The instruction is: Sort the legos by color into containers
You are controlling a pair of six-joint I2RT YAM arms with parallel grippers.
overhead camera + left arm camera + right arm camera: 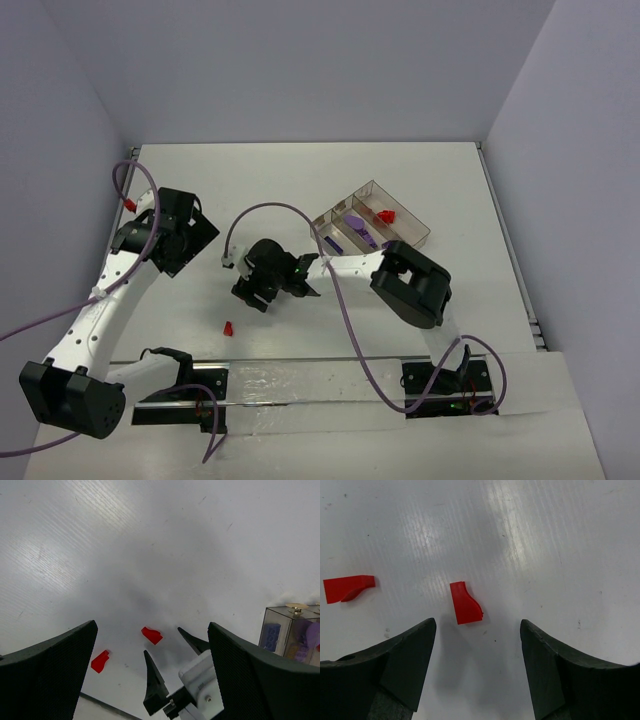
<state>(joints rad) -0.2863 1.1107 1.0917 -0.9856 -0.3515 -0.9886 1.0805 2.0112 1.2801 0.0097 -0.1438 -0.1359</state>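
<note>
Right gripper (477, 626) hangs low over the table, jaws wide apart, empty. One red brick (465, 603) lies flat just ahead of the gap, nearer one finger than the other. A second red brick (347, 588) lies off to its side. Left gripper (152, 629) is likewise spread and holds nothing. Risk: an off-centre closure (the brick is tiny) flicks it away from the tray (401, 205).

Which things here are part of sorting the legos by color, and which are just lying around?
Part of the job:
- red lego at the open right gripper
- second red lego beside it
- clear tray, holding purple legos and one red piece

Just lying about:
- purple cables
- red cable tip
</note>
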